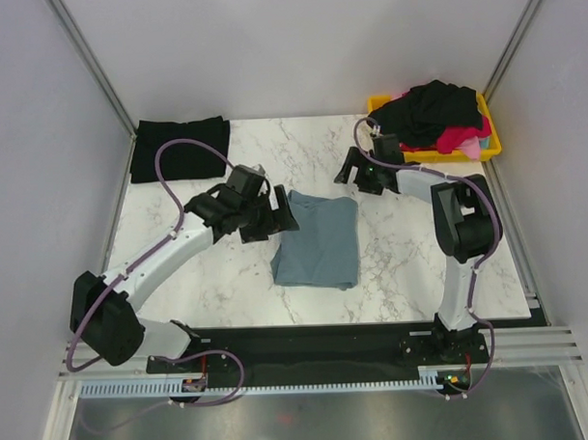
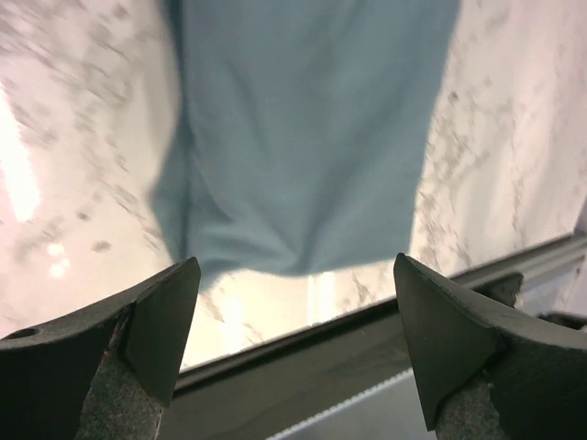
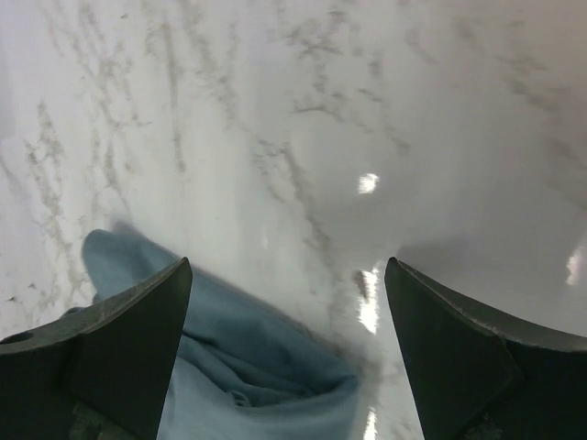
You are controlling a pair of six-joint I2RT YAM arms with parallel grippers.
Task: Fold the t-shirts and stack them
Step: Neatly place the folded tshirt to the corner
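- Black cotton t-shirt (image 1: 180, 149): folded, far-left.
- Slate blue-grey cotton t-shirt (image 1: 317, 240): folded, not yet stacked.
- Black and pink-red shirts (image 1: 430, 104) lie unfolded in yellow plastic bin (image 1: 492, 142).
- Left claw (image 2: 293, 275), right claw (image 3: 289, 275): spread, empty.

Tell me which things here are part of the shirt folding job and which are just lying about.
Job: blue-grey shirt, mid-table; folded black shirt, far left corner; heap of black and pink-red shirts, far right.
Lying about: yellow bin; marble table.
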